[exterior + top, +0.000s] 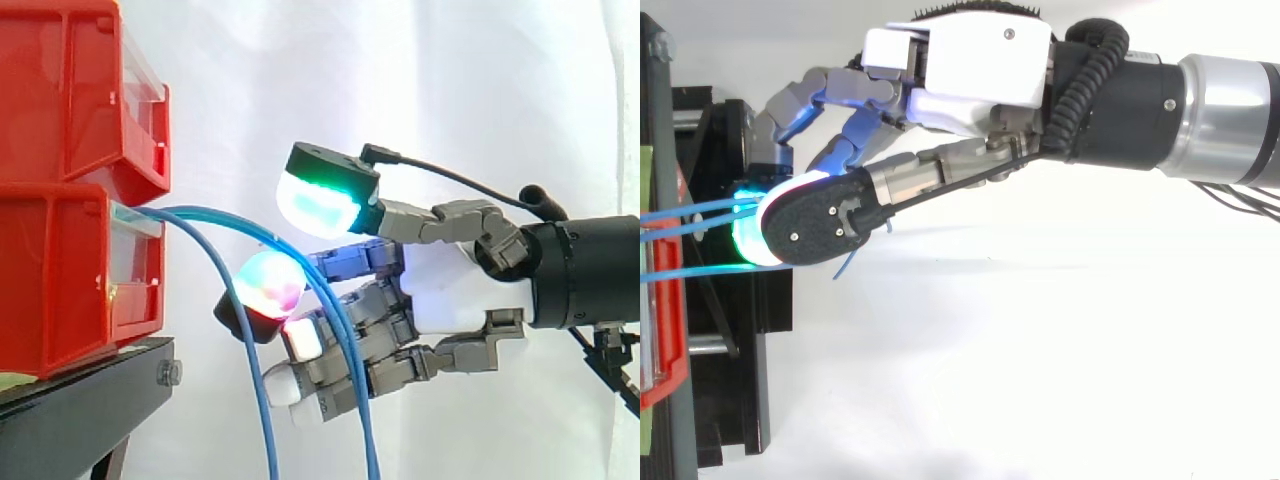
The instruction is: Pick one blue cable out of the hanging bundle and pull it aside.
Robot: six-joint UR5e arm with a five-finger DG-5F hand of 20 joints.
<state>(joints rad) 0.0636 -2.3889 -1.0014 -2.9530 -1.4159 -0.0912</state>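
red bins are stacked at the far left on a black stand, with a white curtain behind. blue cables come out at the top of the lower bin, arch away to its right and hang down past the stand. just right of the bins, a lone cable drops by itself; the other two hang together further right. the hand reaches toward the bins from the right. it is half open: loosely bent, pinching nothing. its green pad sits above its pink pad with a narrow gap between them, and the arch of cables runs through that gap. the pink pad lies between the lone cable and the pair. from above, the cables run from the bins to the green glow under the hand.
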